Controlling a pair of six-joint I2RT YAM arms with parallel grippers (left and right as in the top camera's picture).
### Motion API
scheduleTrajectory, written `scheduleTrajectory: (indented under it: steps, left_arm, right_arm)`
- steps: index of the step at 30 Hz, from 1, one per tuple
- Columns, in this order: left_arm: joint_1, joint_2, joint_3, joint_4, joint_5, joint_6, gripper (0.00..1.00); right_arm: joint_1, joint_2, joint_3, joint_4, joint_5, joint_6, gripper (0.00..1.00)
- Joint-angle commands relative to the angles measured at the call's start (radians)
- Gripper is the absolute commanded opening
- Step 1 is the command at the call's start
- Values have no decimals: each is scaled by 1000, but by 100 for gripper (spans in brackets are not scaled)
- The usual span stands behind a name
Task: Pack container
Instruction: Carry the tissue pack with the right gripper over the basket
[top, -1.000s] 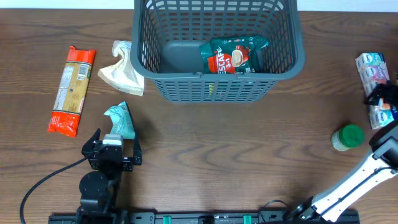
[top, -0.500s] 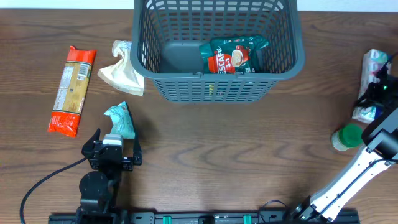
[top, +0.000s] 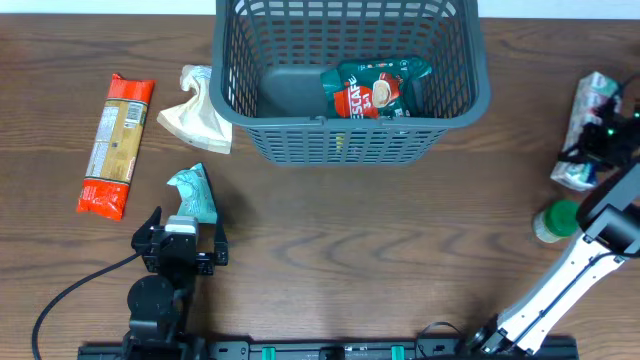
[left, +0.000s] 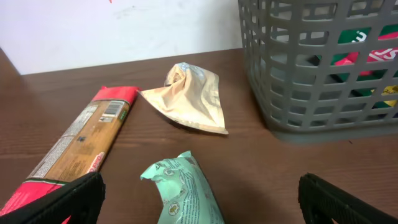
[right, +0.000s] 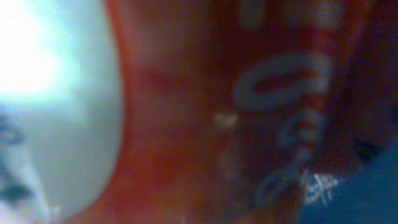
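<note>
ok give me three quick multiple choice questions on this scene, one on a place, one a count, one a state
1. Where is the coffee packet? A in the container B in a gripper C out of frame
2. How many packets lie on the table left of the container? A one B three C five
3. The left gripper has its jaws: A open B shut on a pouch C out of view
Answers: 1 A, it lies on the container's floor. 2 B, pasta packet, beige pouch, teal pouch. 3 A, they stand wide apart, gripping nothing.

On the wooden table (top: 400, 240): red packet (top: 117, 145), beige pouch (top: 198, 120), teal pouch (top: 194, 194) (crumpled), green-lidded jar (top: 558, 221); a white-blue packet (top: 588, 105) shows far right.
</note>
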Motion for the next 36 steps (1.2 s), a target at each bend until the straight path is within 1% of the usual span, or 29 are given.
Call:
scheduleTrajectory:
  steps: [1, 10, 15, 21, 24, 28, 34, 36]
  left_arm:
    - [6, -6, -24, -9, -5, 6, 99]
    - [6, -6, -24, -9, -5, 6, 99]
    - [6, -6, -24, -9, -5, 6, 98]
    - [6, -6, -24, -9, -5, 6, 99]
    - [6, -6, -24, -9, -5, 6, 99]
    - [6, -6, -24, -9, -5, 6, 99]
    - [6, -6, -24, -9, -5, 6, 99]
    - [6, -6, -24, -9, -5, 6, 99]
  right_arm:
    - [69, -106, -15, 11, -79, 19, 1]
    - [204, -449, -15, 63, -77, 31, 1]
    - [314, -645, -15, 90, -76, 19, 1]
    - [507, -815, -15, 92, -76, -153, 1]
    - [623, -854, -15, 90, -76, -246, 1]
    - [764, -863, -15, 77, -76, -333, 1]
    - [913, -838, -16, 13, -76, -490, 1]
    - [944, -824, -16, -6, -76, -515, 1]
